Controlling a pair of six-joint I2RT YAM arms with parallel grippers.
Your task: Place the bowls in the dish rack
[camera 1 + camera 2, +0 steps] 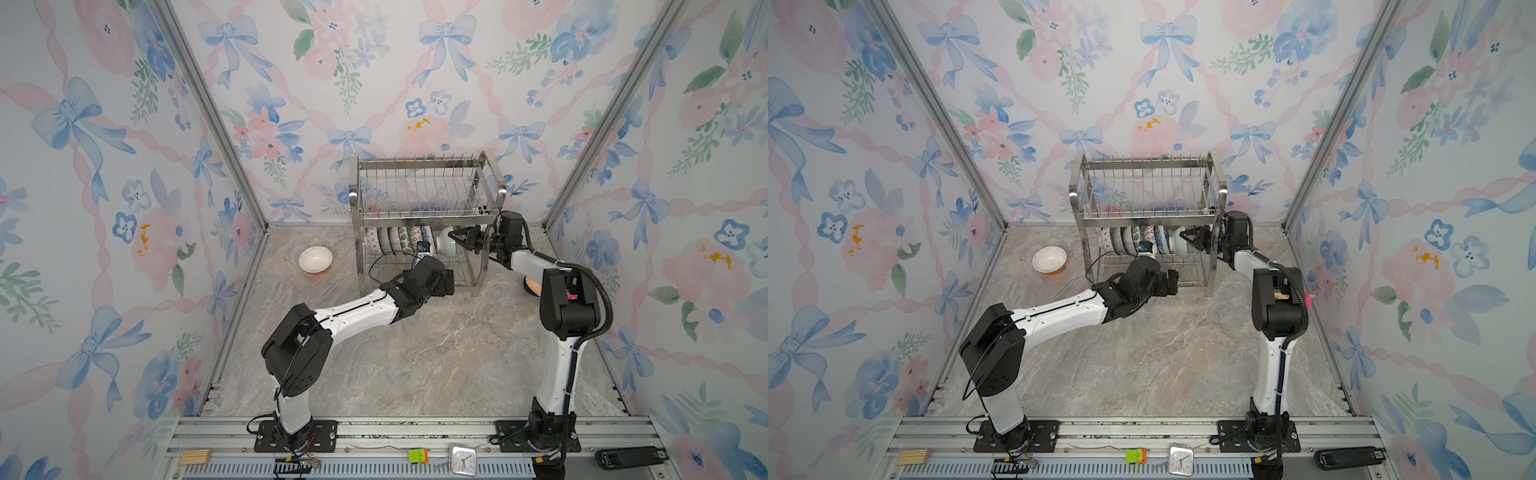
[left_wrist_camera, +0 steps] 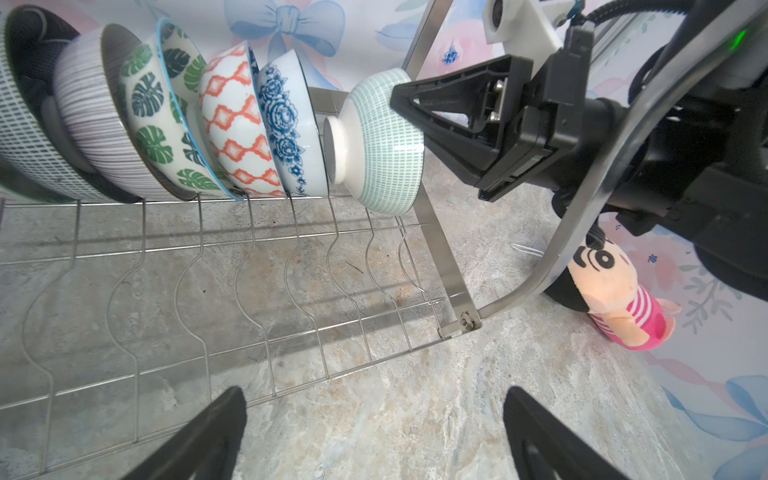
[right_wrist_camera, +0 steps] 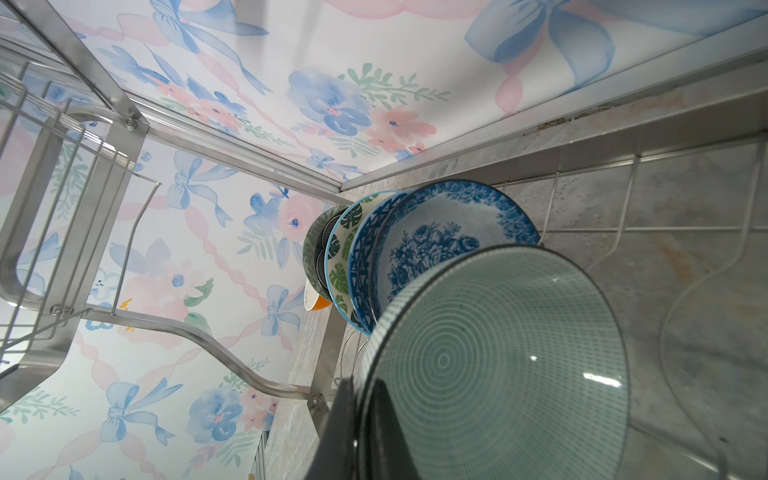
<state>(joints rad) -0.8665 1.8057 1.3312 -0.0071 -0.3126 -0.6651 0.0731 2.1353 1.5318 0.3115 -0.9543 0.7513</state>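
Pinching 1 pale green bowl by the rim — right jaws clamped on it, left jaws gaping empty — likely slippery, fragile.

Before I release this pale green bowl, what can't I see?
- whether the pale green bowl sits between dish rack prongs: own rim hides contact, left wrist view; too small in both top views.
- plush doll: mostly behind the right arm, in a top view.
- grid-patterned end bowl: cut by picture edge, left wrist view.
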